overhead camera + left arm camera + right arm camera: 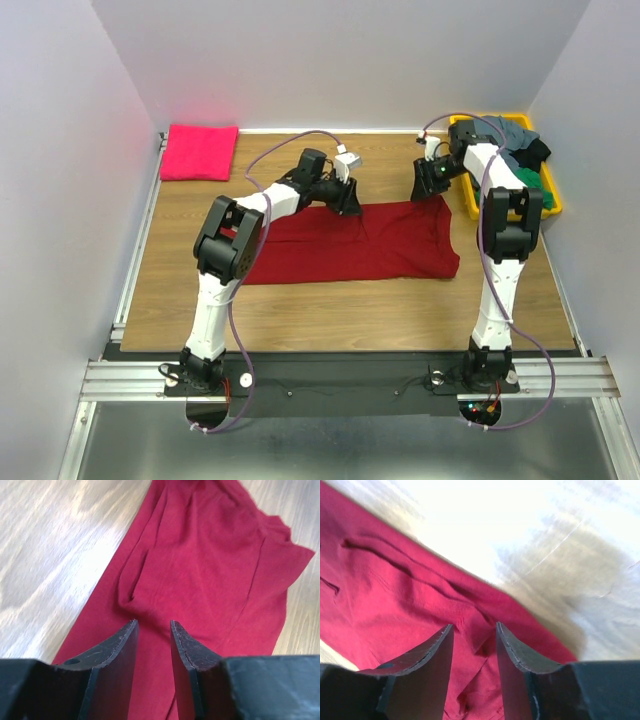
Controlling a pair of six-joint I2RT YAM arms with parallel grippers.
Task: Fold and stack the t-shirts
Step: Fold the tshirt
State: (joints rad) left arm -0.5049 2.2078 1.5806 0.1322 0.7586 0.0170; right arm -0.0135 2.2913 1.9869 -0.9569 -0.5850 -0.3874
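Observation:
A dark crimson-red t-shirt lies spread out flat across the middle of the wooden table. My left gripper is at the shirt's far edge near its middle. Its jaws are open just above the cloth, and nothing is held in the left gripper. My right gripper is at the shirt's far right corner. The right gripper is open, with a small wrinkle of the red cloth lying between the jaws. A folded hot-pink t-shirt lies at the back left.
A yellow bin at the back right holds grey, green and black shirts. An aluminium rail runs along the table's left edge. White walls close in on the left, back and right.

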